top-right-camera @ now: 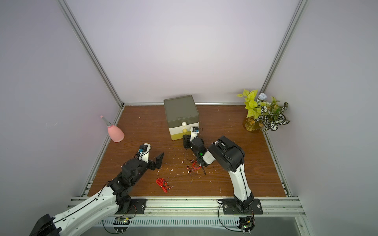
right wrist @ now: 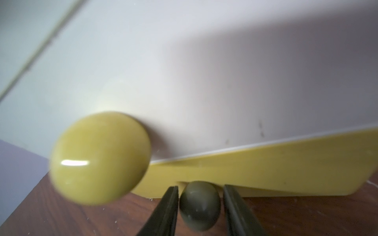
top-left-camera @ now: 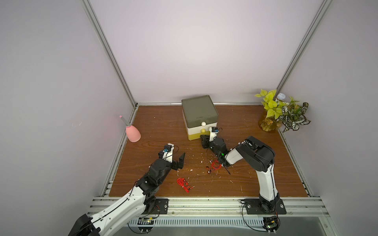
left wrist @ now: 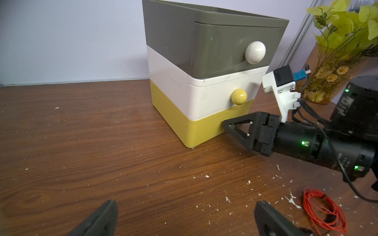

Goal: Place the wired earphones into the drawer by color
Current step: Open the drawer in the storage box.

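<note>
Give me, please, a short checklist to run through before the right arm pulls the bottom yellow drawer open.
1. Grey knob sits between the right gripper fingers: ok.
2. Fingers clamped on the knob: cannot tell; slim gaps show on both sides.
3. Yellow tier shut, not yet pulled: ok.
4. Left gripper open and away from the drawer: ok.
5. Two red earphone bundles lying on the table, ready for pickup: ok.
6. Nearer red bundle lies below the right arm's wrist, possible snag: cannot tell.
</note>
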